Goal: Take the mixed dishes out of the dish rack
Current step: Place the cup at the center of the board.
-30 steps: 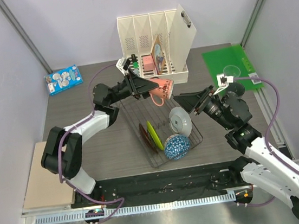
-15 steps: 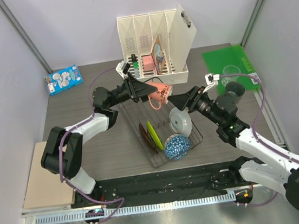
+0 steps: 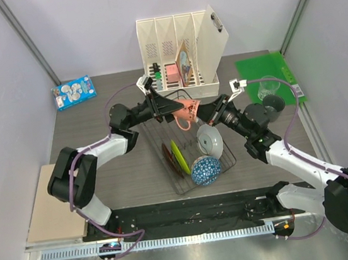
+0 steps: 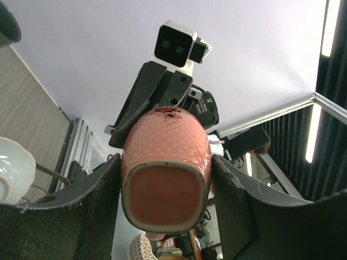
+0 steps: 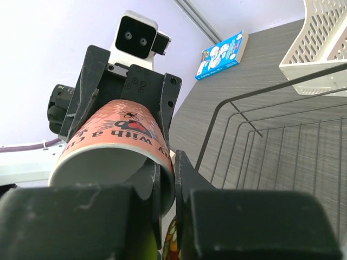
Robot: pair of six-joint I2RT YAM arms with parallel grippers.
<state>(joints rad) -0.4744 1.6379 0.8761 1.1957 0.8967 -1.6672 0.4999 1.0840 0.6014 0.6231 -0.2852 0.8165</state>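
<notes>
The pink mug (image 3: 189,108) hangs on its side above the back of the dish rack (image 3: 228,155), held from both ends. My left gripper (image 3: 172,107) is shut on its body; in the left wrist view the mug's base (image 4: 165,192) sits between both pads (image 4: 101,208). My right gripper (image 3: 205,111) is shut on the mug's rim (image 5: 162,154), one finger inside and one outside. In the rack stand a white plate (image 3: 211,140), a lime-green plate (image 3: 175,152), a red floral plate (image 3: 169,158) and a blue patterned bowl (image 3: 205,170). A clear glass (image 3: 269,85) and a dark grey mug (image 3: 273,104) stand at the right.
A cream slotted file holder (image 3: 181,56) stands behind the rack. A green mat (image 3: 261,67) lies at the back right and a blue box (image 3: 73,93) at the back left. A beige board (image 3: 54,211) lies at the near left. Rack wires (image 5: 271,141) run below the right gripper.
My right arm has moved slightly left from just beside the pink mug to it, and its jaws have closed on the rim. The left arm held the mug nearly still.
</notes>
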